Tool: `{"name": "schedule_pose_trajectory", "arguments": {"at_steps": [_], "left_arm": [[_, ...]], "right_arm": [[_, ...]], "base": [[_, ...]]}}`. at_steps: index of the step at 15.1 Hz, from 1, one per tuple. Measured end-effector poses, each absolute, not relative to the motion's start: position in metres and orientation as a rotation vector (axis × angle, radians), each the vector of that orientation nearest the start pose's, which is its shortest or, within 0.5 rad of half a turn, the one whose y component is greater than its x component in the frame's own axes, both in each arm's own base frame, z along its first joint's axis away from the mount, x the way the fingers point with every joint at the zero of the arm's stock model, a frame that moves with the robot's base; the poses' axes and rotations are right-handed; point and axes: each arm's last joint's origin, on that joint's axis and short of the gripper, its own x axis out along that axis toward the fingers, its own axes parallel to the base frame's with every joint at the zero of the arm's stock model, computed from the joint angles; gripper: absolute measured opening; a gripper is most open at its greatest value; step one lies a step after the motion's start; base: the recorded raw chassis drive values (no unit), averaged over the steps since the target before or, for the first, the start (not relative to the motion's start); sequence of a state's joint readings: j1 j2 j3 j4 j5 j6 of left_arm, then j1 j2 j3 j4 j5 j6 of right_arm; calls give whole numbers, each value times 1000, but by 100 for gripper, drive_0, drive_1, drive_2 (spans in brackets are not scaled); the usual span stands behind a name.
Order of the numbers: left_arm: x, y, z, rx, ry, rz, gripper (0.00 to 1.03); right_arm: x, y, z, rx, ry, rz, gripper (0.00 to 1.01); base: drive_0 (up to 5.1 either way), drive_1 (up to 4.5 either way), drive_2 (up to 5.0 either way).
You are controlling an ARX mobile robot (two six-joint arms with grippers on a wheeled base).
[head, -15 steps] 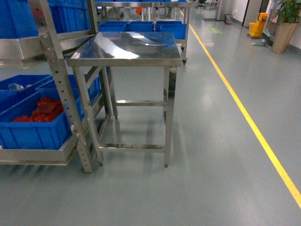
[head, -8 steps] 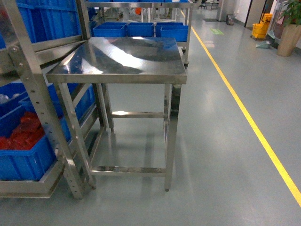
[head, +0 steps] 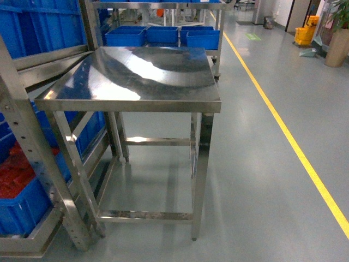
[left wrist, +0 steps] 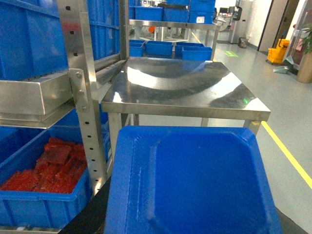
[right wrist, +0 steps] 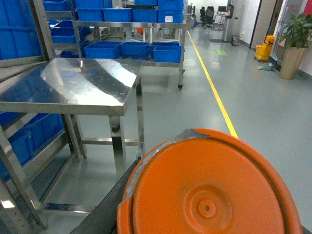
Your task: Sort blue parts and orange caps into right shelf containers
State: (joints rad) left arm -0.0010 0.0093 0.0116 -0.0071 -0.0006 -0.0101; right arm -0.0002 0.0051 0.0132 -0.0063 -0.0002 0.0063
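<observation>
Step in hand: the robot is facing a steel worktop (head: 136, 73) — judged an approach to set down or sort, with nothing placed yet.
Left load: a blue part (left wrist: 195, 180), tray-like moulded plastic with a raised rim and chamfered corners, is filling the near half of the left wrist view.
Right load: an orange cap (right wrist: 209, 185), round, ridged in rings with a small central boss and a grey strip along its far rim, is filling the near part of the right wrist view.
End effector state: each is clenched on its item.
Containers: blue bins (head: 162, 36) with thick rims are sitting on a far rack; a bin of red pieces (left wrist: 46, 168) is sitting low on the left shelf (head: 32, 142).
Which bins are the right shelf containers: cannot tell.
Worktop surface: polished, glaring, bare.
Advice: keep both loads level, clear the worktop's near edge and the perforated shelf upright (left wrist: 85, 107) before lowering.
Floor: grey, smooth, a yellow line (head: 283, 131) running far to near on the right.
</observation>
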Motion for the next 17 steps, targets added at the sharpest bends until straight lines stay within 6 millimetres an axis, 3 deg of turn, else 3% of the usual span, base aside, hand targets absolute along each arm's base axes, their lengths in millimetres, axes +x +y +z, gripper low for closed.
{"name": "schedule_pose_trajectory", "arguments": {"at_steps": [2,17], "left_arm": [[98,0,166,-10,7,0,41],[98,0,166,-10,4,-1,41]], "right_arm": [[97,0,167,6,1,0,43],[97,0,167,6,-1,0,43]], "base": [[0,0,0],[-487,228,262]]}}
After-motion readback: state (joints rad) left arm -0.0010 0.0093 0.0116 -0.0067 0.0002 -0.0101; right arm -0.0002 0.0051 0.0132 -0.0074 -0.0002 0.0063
